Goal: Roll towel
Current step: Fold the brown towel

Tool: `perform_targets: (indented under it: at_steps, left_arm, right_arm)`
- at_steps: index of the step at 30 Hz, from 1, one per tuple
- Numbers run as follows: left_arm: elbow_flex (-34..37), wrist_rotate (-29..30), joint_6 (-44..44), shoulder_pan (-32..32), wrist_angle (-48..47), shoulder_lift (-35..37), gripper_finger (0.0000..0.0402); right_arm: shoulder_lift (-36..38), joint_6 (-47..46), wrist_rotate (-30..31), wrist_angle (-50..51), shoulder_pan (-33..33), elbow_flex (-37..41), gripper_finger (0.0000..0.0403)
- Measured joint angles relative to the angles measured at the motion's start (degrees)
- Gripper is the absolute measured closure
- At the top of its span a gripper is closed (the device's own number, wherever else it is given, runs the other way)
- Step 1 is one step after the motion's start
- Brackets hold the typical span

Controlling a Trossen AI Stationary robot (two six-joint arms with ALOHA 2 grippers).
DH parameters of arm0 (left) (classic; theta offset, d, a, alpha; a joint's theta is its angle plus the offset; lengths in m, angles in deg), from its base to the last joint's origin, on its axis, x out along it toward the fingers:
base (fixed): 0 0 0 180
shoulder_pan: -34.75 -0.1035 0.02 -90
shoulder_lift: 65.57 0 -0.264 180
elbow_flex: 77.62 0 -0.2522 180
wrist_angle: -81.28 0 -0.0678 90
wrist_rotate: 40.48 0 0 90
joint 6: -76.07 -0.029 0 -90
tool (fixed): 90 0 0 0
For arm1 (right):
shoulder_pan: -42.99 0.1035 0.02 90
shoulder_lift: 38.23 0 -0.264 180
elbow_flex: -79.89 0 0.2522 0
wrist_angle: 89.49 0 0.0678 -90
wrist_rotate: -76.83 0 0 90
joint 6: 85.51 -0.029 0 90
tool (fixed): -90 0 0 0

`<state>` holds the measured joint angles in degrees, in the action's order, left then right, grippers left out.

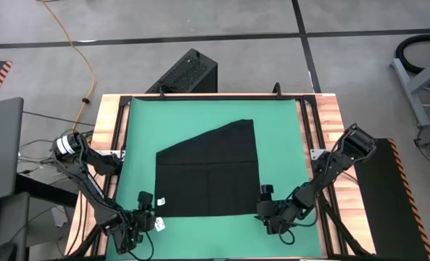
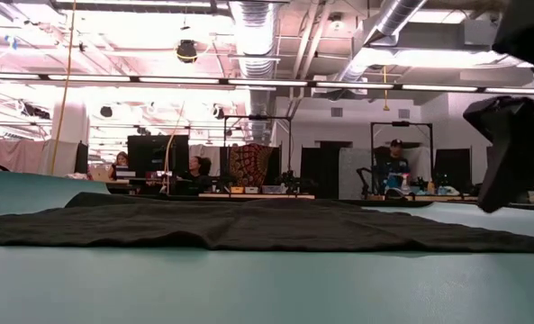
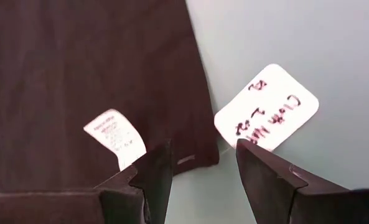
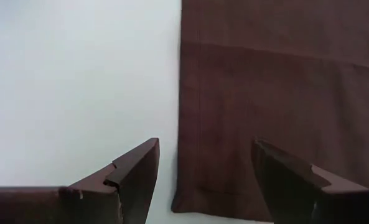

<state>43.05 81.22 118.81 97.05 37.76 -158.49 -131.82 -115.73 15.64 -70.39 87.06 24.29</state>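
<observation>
I see the towel (image 1: 209,177), soft black cloth, flat on the green mat (image 1: 280,123); left gripper (image 1: 146,210) and right gripper (image 1: 266,206) spread open at its 2 near corners.

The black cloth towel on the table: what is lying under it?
The black cloth towel lies flat on the green table mat, which shows all around its edges. A white handwritten label lies on the mat beside one corner, not under it. Anything beneath the cloth itself is covered.

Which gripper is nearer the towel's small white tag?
Left. The left gripper hovers by the tag at the towel corner; the right gripper is at the opposite corner.
</observation>
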Motion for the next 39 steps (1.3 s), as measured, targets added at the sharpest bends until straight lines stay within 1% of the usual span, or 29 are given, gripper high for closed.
perform_targets:
  at_steps: [7,11,15,19,23,28,32,33,35,39]
  left_arm:
    - [0.0,2.8,-1.6,-0.1,0.3,0.0,0.0235]
    - [0.0,2.4,-1.8,-0.7,0.2,0.0,0.0238]
    - [0.0,1.6,-3.2,-1.6,0.0,0.0,0.0267]
    - [0.0,-0.7,-4.1,-2.2,-0.4,0.0,0.0312]
    - [0.0,-2.9,-4.1,-2.7,-1.0,0.0,0.0351]
    - [0.0,-2.9,-3.1,-2.8,-1.4,0.0,0.0394]
    - [0.0,-2.8,-0.9,-2.8,-1.4,0.0,0.0400]
    - [0.0,-2.7,-0.3,-2.8,-1.3,0.0,0.0400]
    - [-0.3,-1.9,0.6,-2.9,-1.6,0.0,0.0401]
    - [-2.7,1.6,1.1,-3.1,-3.5,0.0,0.0401]
  right_arm:
    - [-4.2,-4.6,0.8,-0.5,0.2,-0.1,0.0126]
    - [-5.8,-8.3,0.9,-0.1,0.2,-0.2,0.0129]
    - [-5.8,-10.8,2.1,1.3,0.8,-0.2,0.0148]
    - [-5.9,-12.9,3.0,2.7,1.2,-0.2,0.0181]
    - [-5.9,-13.3,2.9,2.8,1.2,-0.1,0.0230]
    - [-5.9,-13.3,3.1,2.7,1.2,0.0,0.0314]
    - [-5.9,-13.3,3.6,2.3,1.2,-0.1,0.0384]
    - [-5.9,-13.3,3.7,2.4,1.2,-0.2,0.0390]
    - [-6.0,-13.1,3.8,2.6,1.2,-0.7,0.0389]
    - [-5.9,-12.8,4.3,5.3,1.2,-2.9,0.0390]
